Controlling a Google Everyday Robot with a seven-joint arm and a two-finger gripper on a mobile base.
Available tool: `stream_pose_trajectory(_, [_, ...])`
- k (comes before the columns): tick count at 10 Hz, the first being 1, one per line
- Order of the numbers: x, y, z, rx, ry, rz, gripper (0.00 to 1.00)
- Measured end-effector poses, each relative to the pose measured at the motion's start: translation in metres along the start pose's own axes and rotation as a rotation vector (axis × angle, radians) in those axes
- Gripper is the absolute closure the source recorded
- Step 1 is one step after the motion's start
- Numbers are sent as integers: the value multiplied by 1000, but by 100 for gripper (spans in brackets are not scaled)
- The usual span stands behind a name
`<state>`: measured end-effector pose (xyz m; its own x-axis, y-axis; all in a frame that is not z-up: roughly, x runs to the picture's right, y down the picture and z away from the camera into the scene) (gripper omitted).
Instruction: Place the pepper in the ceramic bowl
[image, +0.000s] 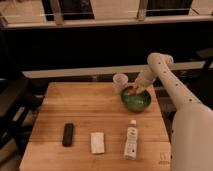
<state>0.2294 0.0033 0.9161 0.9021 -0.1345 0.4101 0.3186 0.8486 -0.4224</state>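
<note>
Camera view: my arm reaches in from the right of the frame and bends down toward the right centre, where the ceramic bowl (136, 101) sits near the table's (85, 112) far right corner. My gripper (135, 90) is over the bowl's upper rim. The pepper (132, 92) shows as a small orange-red spot right at the gripper, above the rim; whether I am gripping it or have let go I cannot tell. A pale cup (120, 81) stands just beside the bowl, upper left of it.

Assessment: transport looks complete and the pepper is at the bowl. Outstanding: confirmed release into the bowl and withdrawal.
</note>
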Motion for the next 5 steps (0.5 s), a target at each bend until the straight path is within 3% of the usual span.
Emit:
stream_pose_trajectory(2, [2,0,0,2,-1,4,49])
stream_pose_trajectory(5, [6,0,1,5,-3,11,26])
